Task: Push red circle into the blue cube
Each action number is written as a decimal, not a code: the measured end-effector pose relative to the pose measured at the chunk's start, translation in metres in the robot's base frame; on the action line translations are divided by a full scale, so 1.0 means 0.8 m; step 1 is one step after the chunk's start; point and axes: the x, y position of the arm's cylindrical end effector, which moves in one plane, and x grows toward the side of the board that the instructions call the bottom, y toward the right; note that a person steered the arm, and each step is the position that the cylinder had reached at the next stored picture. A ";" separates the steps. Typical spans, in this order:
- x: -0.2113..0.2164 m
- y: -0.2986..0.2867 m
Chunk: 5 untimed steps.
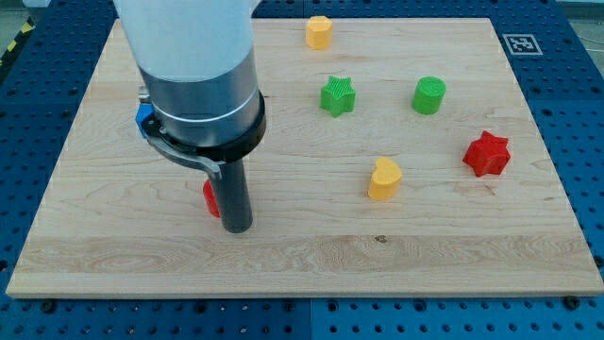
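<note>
Honestly the risk is my tip, a bare rod with nothing to clamp, sitting just right of the mostly hidden red circle, shoving it sideways past the half-covered blue cube up-left.

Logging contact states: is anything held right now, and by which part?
Nothing is held. My tip stands beside the red circle, on its right in the view; contact cannot be told.

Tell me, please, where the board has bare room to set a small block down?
Free: the strip along the view's bottom, below the yellow heart and my tip; also the middle, between my tip and the green star. Crowded: the left, where the red circle and blue cube flank the rod.
</note>
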 end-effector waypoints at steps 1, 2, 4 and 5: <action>-0.022 -0.029; -0.038 -0.032; -0.063 -0.012; -0.078 -0.054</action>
